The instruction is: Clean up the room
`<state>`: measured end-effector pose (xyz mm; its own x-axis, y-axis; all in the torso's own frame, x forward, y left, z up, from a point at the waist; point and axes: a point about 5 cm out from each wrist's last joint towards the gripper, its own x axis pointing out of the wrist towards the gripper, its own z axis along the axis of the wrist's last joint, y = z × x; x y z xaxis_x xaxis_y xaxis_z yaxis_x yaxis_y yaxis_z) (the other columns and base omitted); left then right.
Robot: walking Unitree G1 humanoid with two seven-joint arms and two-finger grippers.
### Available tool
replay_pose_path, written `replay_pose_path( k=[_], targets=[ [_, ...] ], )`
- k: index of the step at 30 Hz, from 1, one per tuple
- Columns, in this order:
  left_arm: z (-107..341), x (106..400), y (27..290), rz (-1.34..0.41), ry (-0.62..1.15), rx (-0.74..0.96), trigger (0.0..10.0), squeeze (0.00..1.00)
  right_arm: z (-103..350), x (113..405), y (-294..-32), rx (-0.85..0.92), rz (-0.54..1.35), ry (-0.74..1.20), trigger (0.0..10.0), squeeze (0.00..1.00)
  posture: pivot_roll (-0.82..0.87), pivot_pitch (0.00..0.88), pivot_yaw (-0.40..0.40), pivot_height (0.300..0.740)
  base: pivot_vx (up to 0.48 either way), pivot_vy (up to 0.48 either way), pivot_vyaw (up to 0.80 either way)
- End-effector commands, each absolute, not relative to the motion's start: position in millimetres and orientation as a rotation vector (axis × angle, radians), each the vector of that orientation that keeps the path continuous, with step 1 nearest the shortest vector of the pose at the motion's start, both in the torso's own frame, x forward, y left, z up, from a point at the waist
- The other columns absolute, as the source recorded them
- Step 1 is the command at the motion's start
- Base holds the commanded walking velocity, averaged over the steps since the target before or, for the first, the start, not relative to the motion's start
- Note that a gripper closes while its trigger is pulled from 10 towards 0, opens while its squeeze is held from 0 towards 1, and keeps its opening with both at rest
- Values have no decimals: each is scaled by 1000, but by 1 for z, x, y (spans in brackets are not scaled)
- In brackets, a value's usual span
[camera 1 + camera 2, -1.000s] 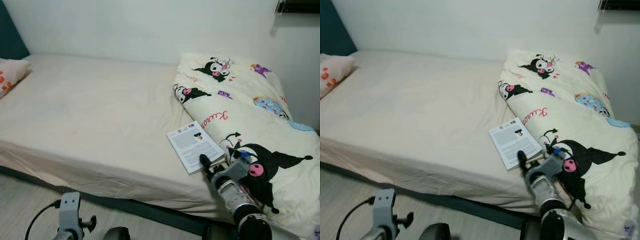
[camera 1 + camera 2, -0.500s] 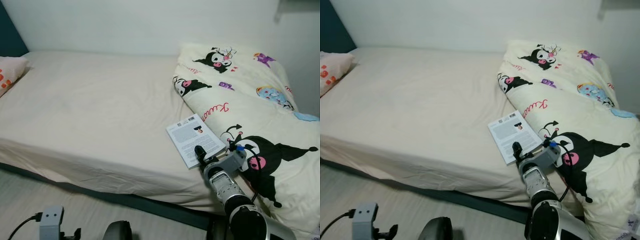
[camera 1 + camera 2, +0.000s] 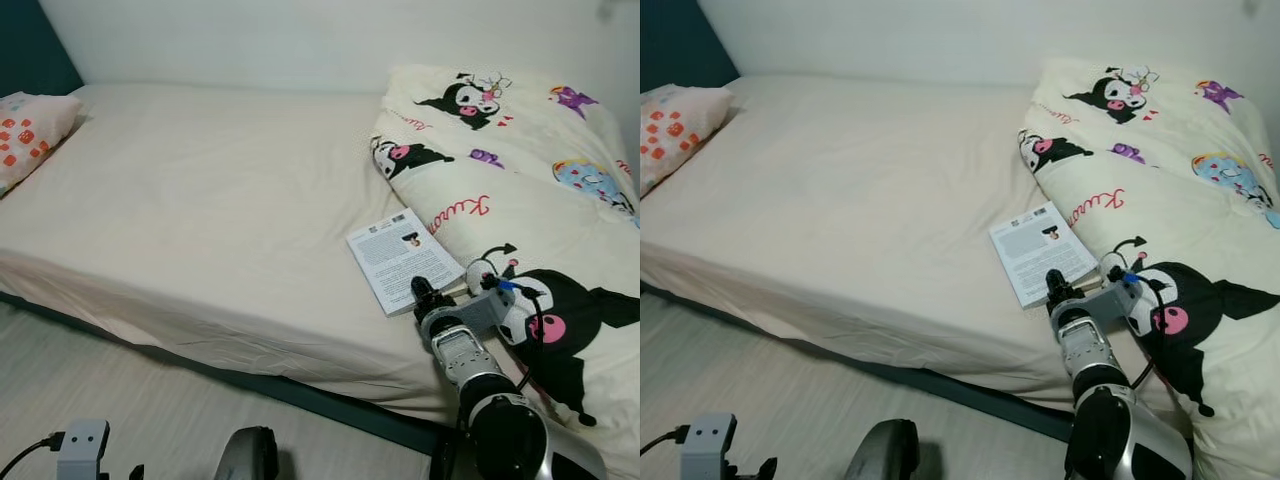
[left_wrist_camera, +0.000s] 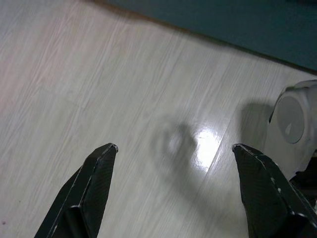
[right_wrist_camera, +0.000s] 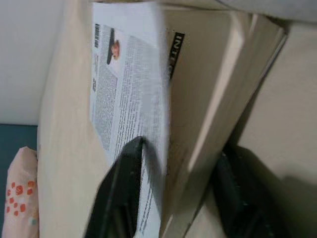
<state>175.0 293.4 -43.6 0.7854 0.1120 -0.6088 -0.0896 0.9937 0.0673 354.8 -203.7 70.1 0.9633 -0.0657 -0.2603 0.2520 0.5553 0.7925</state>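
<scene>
My right claw [image 3: 424, 293] reaches over the near edge of the bed [image 3: 200, 220] and grips the book [image 3: 403, 259] at its lower corner, one black finger [image 5: 121, 188] lying across the printed back cover, the other under the page block, as the right wrist view shows. The book lies face down on the cream sheet, near the bed's front edge and tucked just beside the folded cartoon-print duvet [image 3: 520, 200], which covers the right end of the mattress. A pillow [image 3: 30, 130] with orange spots rests at the far left end, well apart from the book. My left claw [image 4: 173, 153] hangs low over the pale wood floor [image 4: 124, 89], its two fingers spread wide with nothing between them. A white rounded part of my own body [image 4: 292, 119] sits at the edge of that wrist view.
</scene>
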Motion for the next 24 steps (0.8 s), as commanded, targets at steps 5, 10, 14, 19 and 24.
replay_pose_path(
  k=[5,10,14,19,24],
  targets=[
    [-47,178,285,107,664,16,10000,0,68,353,-199,958,-126,215,0,0,302,119,98,490,0,0,0],
    [-38,199,285,175,617,-34,10000,0,97,368,-193,835,72,95,0,0,261,70,69,490,0,0,0],
    [-32,212,285,220,585,-65,10000,0,109,374,-177,761,198,80,0,0,235,41,57,490,0,0,0],
    [-13,246,283,309,520,-123,10000,0,140,376,-142,726,486,-78,0,0,173,0,37,495,0,0,0],
    [-8,260,273,304,525,-129,10000,0,134,371,-140,723,483,-80,0,0,144,0,32,505,0,0,0]
  ],
)
